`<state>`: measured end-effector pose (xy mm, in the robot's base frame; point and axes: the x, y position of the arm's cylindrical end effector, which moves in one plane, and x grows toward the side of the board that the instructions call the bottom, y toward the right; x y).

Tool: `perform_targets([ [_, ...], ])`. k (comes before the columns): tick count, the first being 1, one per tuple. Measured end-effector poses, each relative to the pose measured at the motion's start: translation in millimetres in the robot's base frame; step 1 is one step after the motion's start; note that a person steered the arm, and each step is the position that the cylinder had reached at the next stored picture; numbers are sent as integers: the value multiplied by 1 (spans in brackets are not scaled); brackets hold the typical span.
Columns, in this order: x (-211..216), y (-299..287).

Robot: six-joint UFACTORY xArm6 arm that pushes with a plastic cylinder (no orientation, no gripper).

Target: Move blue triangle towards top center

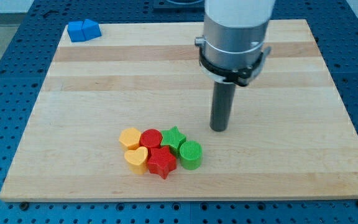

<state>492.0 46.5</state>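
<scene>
Blue triangle (pixel 83 30): one, at the top left corner. Two yellow, two red, two green blocks cluster left of my tip (pixel 219 129), which touches nothing.

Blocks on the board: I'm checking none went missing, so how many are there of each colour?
Blue: 2, a cube and a triangle
Yellow: 2, a hexagon and a heart
Red: 2, a cylinder and a star
Green: 2, a star and a cylinder
Total: 8
</scene>
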Motion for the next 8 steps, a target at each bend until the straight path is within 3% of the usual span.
perform_targets([
  [1, -38, -46],
  [3, -73, -235],
  [4, -129, -318],
  [5, -187, -351],
  [6, -189, -351],
  [8, -241, -351],
])
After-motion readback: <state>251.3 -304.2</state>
